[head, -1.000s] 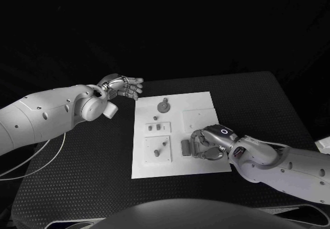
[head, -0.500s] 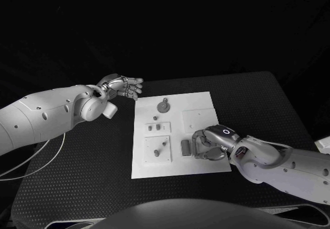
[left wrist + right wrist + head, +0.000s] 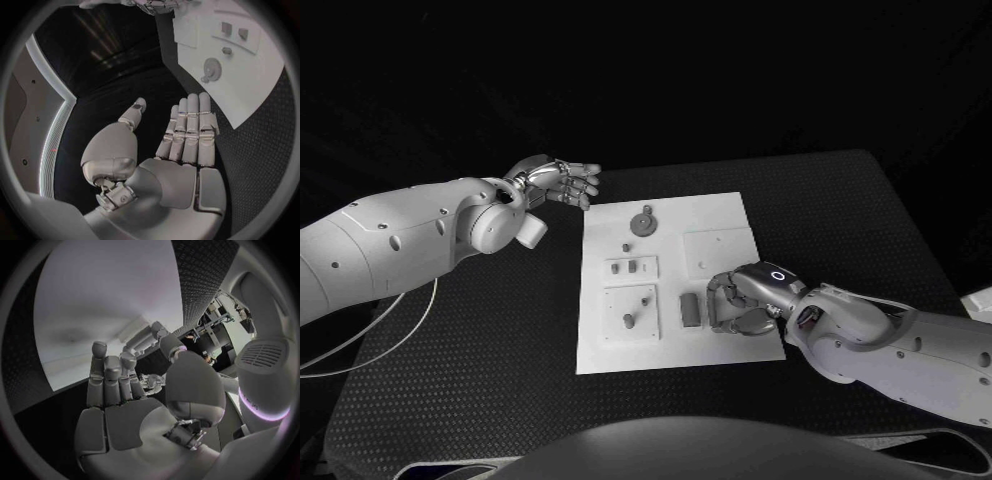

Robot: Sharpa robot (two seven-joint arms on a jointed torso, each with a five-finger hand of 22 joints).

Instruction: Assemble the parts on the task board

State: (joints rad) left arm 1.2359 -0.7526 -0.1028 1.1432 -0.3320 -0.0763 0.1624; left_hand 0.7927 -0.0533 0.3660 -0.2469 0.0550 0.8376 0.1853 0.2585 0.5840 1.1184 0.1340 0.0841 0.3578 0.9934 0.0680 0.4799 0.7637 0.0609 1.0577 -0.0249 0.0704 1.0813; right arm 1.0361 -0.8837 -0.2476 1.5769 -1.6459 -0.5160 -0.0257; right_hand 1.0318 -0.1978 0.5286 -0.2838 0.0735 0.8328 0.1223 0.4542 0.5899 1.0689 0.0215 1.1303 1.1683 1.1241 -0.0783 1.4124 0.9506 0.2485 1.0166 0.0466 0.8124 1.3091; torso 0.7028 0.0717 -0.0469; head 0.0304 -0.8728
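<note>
The white task board (image 3: 718,210) lies mid-table. On it I see a grey round part with a tab (image 3: 643,222), a small piece (image 3: 626,247), two small pieces on a raised square (image 3: 629,266), two more on a lower square (image 3: 632,310), and a grey bar (image 3: 689,308). My right hand (image 3: 740,302) sits over the board's near right area, fingers arched down just right of the bar, with nothing seen in it (image 3: 125,400). My left hand (image 3: 557,180) hovers off the board's far left corner, fingers straight and together, palm bare (image 3: 187,145).
A blank raised square (image 3: 720,248) sits on the board's right half. Black table (image 3: 848,220) surrounds the board. In the left wrist view the board (image 3: 262,75) and round part (image 3: 212,67) lie beyond the fingertips.
My right hand has drawn slightly right, away from the grey bar. The left hand has not moved.
</note>
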